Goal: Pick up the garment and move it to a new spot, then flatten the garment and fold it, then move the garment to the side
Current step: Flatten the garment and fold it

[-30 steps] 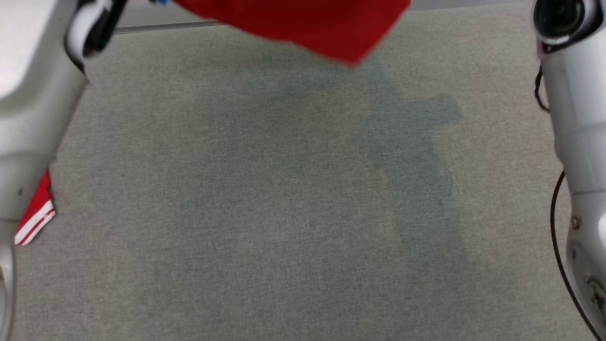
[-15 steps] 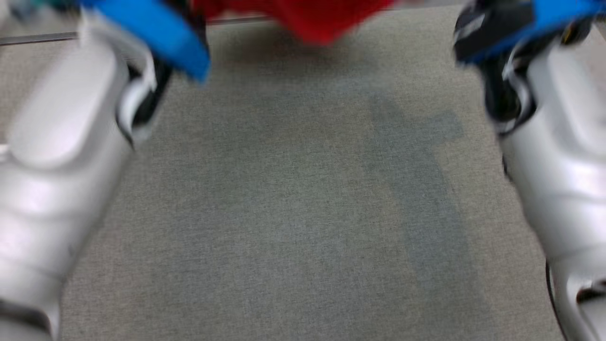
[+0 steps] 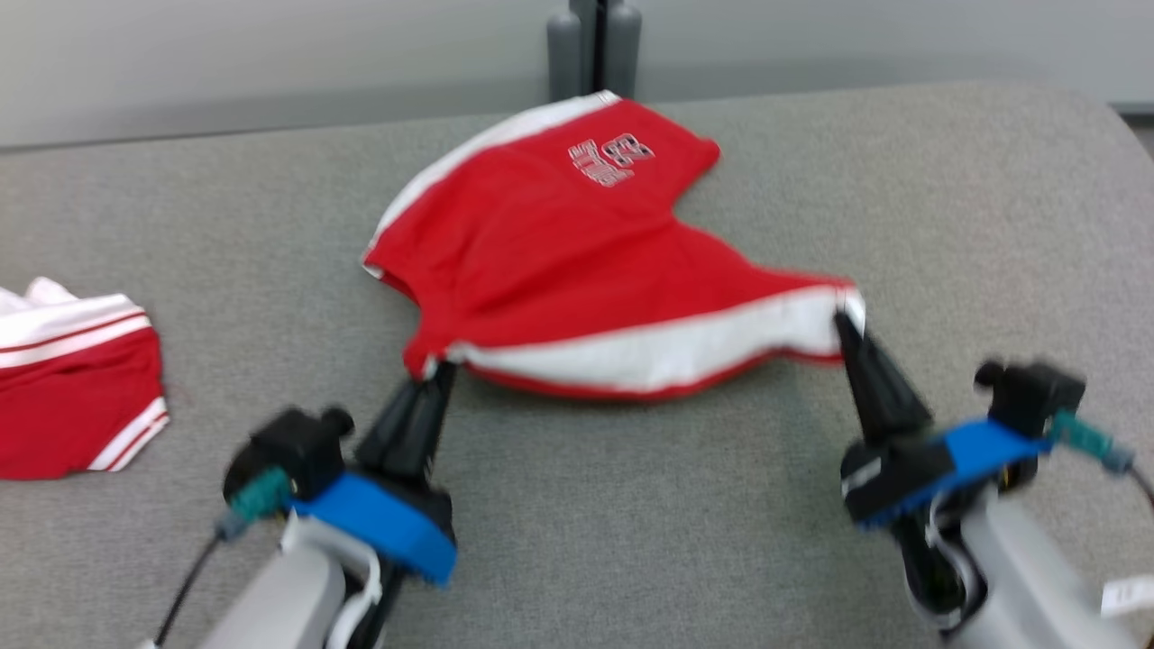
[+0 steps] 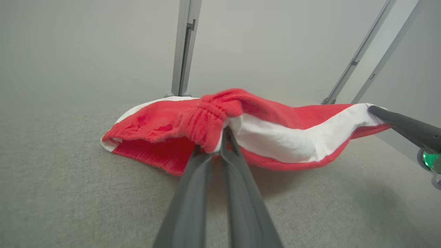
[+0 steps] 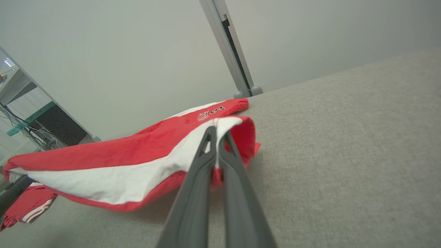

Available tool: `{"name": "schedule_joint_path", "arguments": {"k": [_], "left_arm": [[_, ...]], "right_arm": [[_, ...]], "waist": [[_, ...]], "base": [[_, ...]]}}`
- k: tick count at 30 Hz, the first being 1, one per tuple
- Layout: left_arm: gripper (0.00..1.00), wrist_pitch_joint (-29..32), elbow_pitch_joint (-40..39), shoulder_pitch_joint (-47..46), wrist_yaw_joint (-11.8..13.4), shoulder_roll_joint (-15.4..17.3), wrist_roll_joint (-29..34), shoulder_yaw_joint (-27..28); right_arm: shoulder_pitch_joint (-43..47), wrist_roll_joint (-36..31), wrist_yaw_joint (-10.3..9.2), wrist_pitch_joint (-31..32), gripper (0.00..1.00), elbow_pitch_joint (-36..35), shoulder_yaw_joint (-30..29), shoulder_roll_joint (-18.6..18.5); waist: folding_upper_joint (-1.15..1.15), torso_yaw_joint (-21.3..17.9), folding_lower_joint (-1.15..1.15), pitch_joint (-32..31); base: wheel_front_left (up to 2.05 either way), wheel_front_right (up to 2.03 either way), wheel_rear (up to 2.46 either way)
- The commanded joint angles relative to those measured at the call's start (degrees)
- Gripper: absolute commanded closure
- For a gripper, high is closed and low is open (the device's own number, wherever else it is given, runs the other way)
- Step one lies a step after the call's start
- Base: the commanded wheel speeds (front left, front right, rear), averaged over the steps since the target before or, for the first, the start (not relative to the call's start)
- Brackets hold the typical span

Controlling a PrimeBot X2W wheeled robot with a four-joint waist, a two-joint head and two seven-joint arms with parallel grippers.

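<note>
A soft red cloth garment (image 3: 559,261), trimmed with a broad white band and printed with pale block lettering near its far end, lay toward the far middle of the grey woven-fabric table (image 3: 631,523). Its far part rested flat on the table. Its near, white-banded edge was stretched between the two grippers and sagged slightly in the middle, raised a little off the surface with a shadow beneath. The left gripper (image 3: 439,371), two long dark fingers ahead of a blue wrist band (image 3: 379,527), was closed tight on the left corner of that edge. In the left wrist view the bunched, elastic-gathered red cloth sat pinched between its fingertips. The right gripper (image 3: 847,320) was clamped on the right corner, where the white band ended. In the right wrist view its fingers met with a thin fold of white cloth between them. Both arms reached forward from the near side, well apart from each other, their fingers slanting toward the garment. Another red cloth piece with white stripes (image 3: 77,397) lay at the table's left side, well apart from the held garment. Beyond the far edge a pair of grey upright posts (image 3: 595,45) stood against a plain pale wall (image 3: 270,63).
</note>
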Motion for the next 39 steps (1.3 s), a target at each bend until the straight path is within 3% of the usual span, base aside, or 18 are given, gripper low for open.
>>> {"name": "schedule_joint_path", "arguments": {"k": [1, 5, 8, 14, 20, 26, 31, 39], "left_arm": [[1.0, -0.16, -0.43, 1.08, -0.02, 0.06, 0.19, 0.05], [1.0, -0.15, -3.11, 9.19, -0.02, -0.67, 0.7, 0.66], [1.0, -0.15, -4.55, 14.46, -0.02, 0.61, 1.63, -1.24], [1.0, -0.15, -7.67, 24.2, -0.02, 0.71, 1.18, 1.6], [1.0, -0.15, -9.48, 26.5, -0.02, 1.03, 2.27, 1.22], [1.0, -0.16, -9.79, 22.02, -0.02, 0.55, 1.99, 0.73], [1.0, -0.16, -8.64, 15.97, -0.02, 0.02, 1.67, 0.52], [1.0, -0.16, -3.2, 4.69, -0.02, -0.63, 0.66, -0.53]], "right_arm": [[1.78, 0.02, 0.03, -0.19, 1.0, -0.54, 0.21, -0.59], [10.81, 0.71, 0.03, -0.19, 1.0, -4.25, 0.59, -1.56], [17.7, 1.35, 0.03, -0.19, 1.0, -7.13, 0.15, -1.95], [30.48, 2.15, 0.03, -0.19, 1.0, -12.6, -1.79, -1.6], [34.78, 1.05, 0.03, -0.19, 1.0, -15.36, -4.67, -1.06], [28.79, -0.17, 0.03, -0.19, 1.0, -15.09, -8.03, -0.74], [18.47, -2.49, 0.03, -0.19, 1.0, -12.81, -8.56, -0.34], [-4.84, -4.52, 0.03, 0.12, 1.0, -0.05, -4.07, -1.85]], "waist": [[0.01, -0.11, 0.01, -0.82], [0.01, 0.18, 0.01, -3.71], [0.01, 0.42, 0.01, -5.84], [0.01, 1.46, 0.01, -8.31], [0.01, 2.05, 0.01, -8.72], [0.01, 2.7, 0.01, -8.21], [0.01, 3.66, 0.01, -6.55], [0.01, 5.3, 0.01, -0.75]], "base": [[0.0, 0.0, 0.0], [0.0, 0.0, 0.0], [0.0, 0.0, 0.0], [0.0, 0.0, 0.0], [0.0, 0.0, 0.0], [0.0, 0.0, 0.0], [0.0, 0.0, 0.0], [0.0, 0.0, 0.0]]}}
